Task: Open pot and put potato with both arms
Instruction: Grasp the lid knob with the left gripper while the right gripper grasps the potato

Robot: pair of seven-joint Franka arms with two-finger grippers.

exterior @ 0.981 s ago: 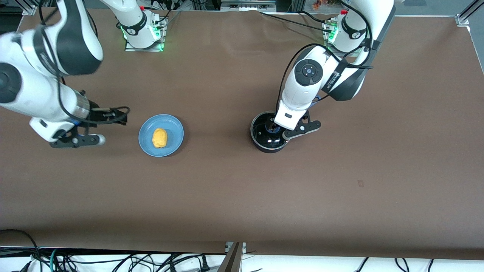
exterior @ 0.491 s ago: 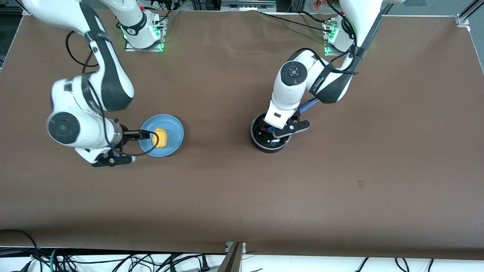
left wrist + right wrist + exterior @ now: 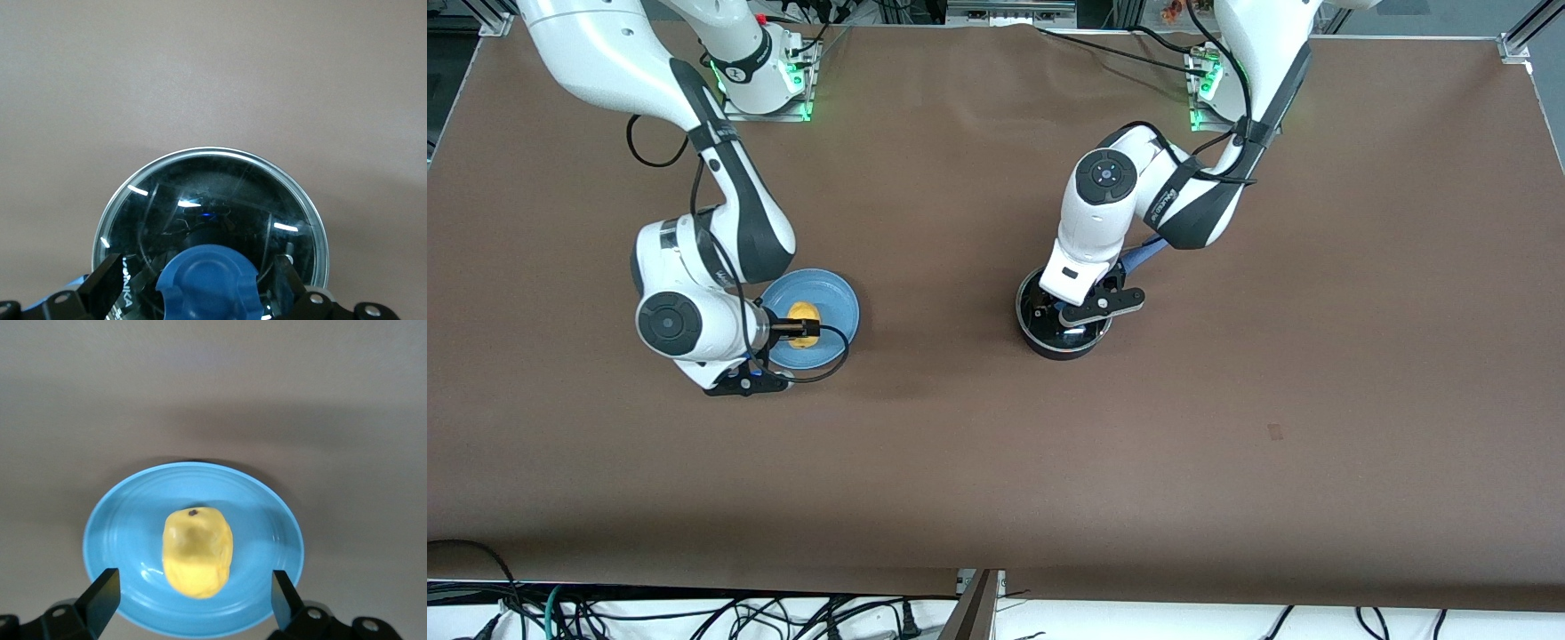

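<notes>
Potato (image 3: 804,324) lies on the blue plate (image 3: 836,293) toward the right arm's end of the table, with the right gripper (image 3: 193,603) poised directly over it, fingers spread wide at 3 and 9 o'clock of the potato, nothing held. Pot (image 3: 1040,333) sits well apart toward the left arm's end, glass lid (image 3: 200,193) on; the left gripper (image 3: 200,293) hangs over the lid, fingers apart at 3 and 9 o'clock of the blue knob (image 3: 208,283), not clamping it.
</notes>
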